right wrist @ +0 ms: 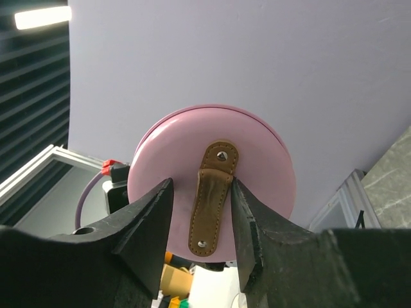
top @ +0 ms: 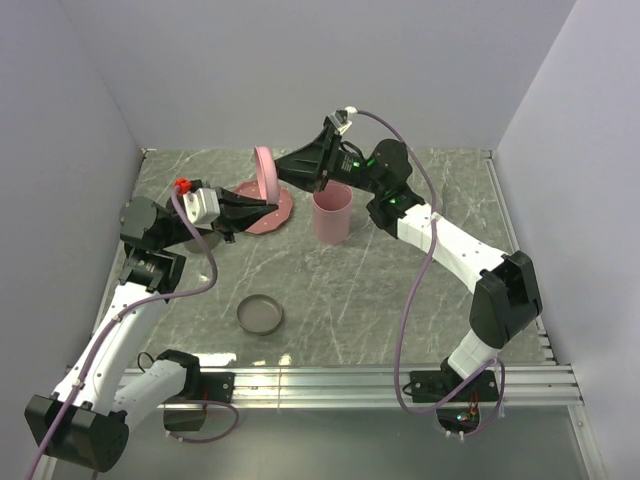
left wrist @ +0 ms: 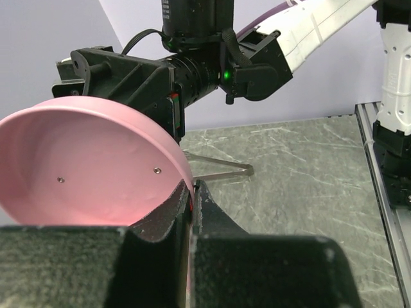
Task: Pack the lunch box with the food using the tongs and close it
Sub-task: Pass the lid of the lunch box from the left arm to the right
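Observation:
My left gripper [left wrist: 191,192] is shut on the rim of the pink round lid [left wrist: 90,167], holding it on edge above the pink plate [top: 287,212]. The right gripper [right wrist: 202,181] is open, with its jaws on either side of the lid's brown leather strap [right wrist: 212,212]. Its right finger touches the strap and its left finger stands apart from it. The pink lunch box [top: 332,215] stands upright just right of the plate. The thin metal tongs [left wrist: 221,171] lie on the table behind the lid. The food is hidden.
A small round grey dish [top: 260,314] sits on the marbled table toward the near edge. Lilac walls close the left, back and right sides. A metal rail [top: 400,380] runs along the front between the arm bases.

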Tool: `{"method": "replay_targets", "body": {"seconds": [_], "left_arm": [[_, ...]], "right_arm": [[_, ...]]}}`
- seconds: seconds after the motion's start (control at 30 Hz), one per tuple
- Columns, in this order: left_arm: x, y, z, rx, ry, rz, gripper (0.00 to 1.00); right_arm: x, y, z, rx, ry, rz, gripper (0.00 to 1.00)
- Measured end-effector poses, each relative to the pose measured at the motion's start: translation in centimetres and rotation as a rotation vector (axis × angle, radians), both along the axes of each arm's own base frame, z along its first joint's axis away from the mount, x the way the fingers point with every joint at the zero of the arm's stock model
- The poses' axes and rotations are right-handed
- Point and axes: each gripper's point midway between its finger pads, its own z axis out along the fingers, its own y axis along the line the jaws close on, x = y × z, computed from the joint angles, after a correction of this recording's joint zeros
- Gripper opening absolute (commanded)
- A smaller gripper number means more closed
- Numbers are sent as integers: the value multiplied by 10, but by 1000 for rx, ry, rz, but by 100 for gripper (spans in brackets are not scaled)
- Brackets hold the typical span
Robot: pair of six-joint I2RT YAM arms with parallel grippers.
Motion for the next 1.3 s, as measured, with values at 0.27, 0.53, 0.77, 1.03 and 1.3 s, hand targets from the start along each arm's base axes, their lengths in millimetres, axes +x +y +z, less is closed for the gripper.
{"method": "replay_targets", "body": {"seconds": [0.27, 0.53, 0.77, 1.03, 1.3], "left_arm": [[2, 0, -2, 19, -21, 9, 1], [3, 1, -3, 28, -30, 16, 6], [5, 1, -3, 25, -19, 27, 32], [12, 2, -6, 24, 58, 64, 55], [24, 10, 9, 12, 205, 172, 99]], "right_arm": [[-1, 4, -4, -13, 7, -2, 28], [-1, 5, -4, -19, -1, -4, 0], [0, 4, -2, -40, -37, -10, 0], [34, -18, -24, -127, -61, -105, 0], [85, -51, -62, -414, -154, -329, 0]]}}
